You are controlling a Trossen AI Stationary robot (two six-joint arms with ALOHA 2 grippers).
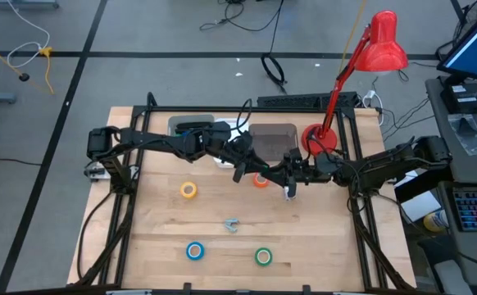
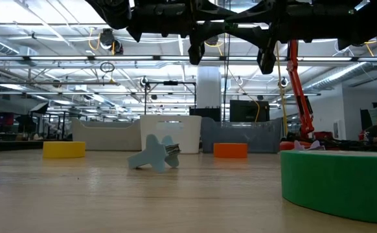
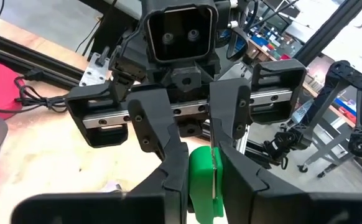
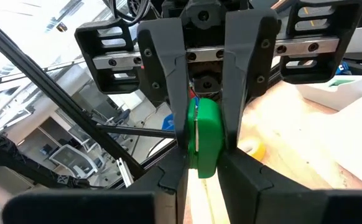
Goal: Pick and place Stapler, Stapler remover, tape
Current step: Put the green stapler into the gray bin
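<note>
Above the table's middle, my left gripper (image 1: pixel 263 170) and my right gripper (image 1: pixel 281 174) meet tip to tip, both shut on one small green thing with a silvery strip (image 3: pixel 203 180) (image 4: pixel 204 138); what it is I cannot tell. A pale blue stapler remover (image 1: pixel 232 224) (image 2: pixel 155 154) lies on the table. Tape rolls lie flat: yellow (image 1: pixel 188 190), orange (image 1: pixel 260 181), blue (image 1: pixel 194 251), green (image 1: pixel 263 256). A long dark thing (image 1: pixel 192 127), perhaps the stapler, lies in a grey bin left of the white bin. My left gripper pinches the green thing's near end (image 3: pixel 196 193) between its two fingers, coming level from the table's left. The thing is lifted clear of the table. My right gripper pinches the opposite end (image 4: pixel 201 163) between its two fingers, level from the table's right, its fingers facing the left gripper's.
A white bin (image 1: pixel 181 123) and a dark bin (image 1: pixel 273 135) stand at the table's far edge. A red desk lamp (image 1: pixel 382 45) rises from its base (image 1: pixel 319 138) at the far right. Black frame rails (image 1: pixel 128 197) run along the table's sides.
</note>
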